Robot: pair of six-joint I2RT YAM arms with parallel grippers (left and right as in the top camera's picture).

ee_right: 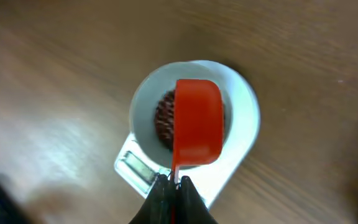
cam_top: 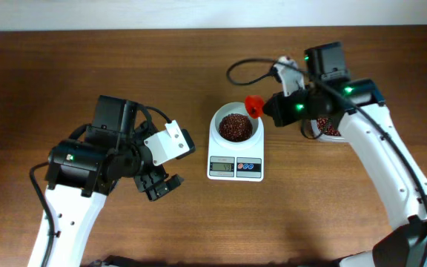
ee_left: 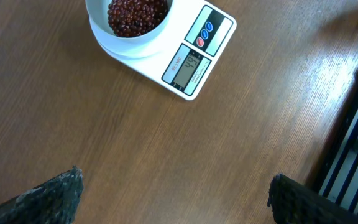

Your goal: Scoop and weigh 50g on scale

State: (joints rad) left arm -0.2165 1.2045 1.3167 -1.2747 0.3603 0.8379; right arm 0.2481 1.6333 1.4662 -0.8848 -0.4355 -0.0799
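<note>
The scale (cam_top: 235, 159) sits mid-table (cam_top: 199, 230), with its display and buttons on the 6 o'clock side and a white bowl (cam_top: 217, 119) on top. The beans (cam_top: 235, 127) lie heaped in that bowl, filling most of its floor. From the left wrist view the display (ee_left: 188, 67) shows digits, but I can't read them for sure.

The right gripper (cam_top: 267, 111) comes in from 3 o'clock, its jaws pinched narrow on the handle of a red scoop (cam_top: 254, 105). The scoop hangs over the bowl's rim at about 1 o'clock. In the right wrist view the scoop (ee_right: 197, 121) covers much of the beans (ee_right: 163, 118), with the gripper (ee_right: 174, 184) clamped on its thin handle below. I can't tell whether anything is in the scoop.

Behind the right arm, at 3 o'clock from the bowl, a tub (cam_top: 316, 133) with more beans peeks out, mostly hidden.

The left gripper (cam_top: 161, 185) hangs at about 8 o'clock from the scale, well apart from it, with its jaws spread wide and nothing between them. Its fingertips (ee_left: 48, 198) frame only bare wood.
</note>
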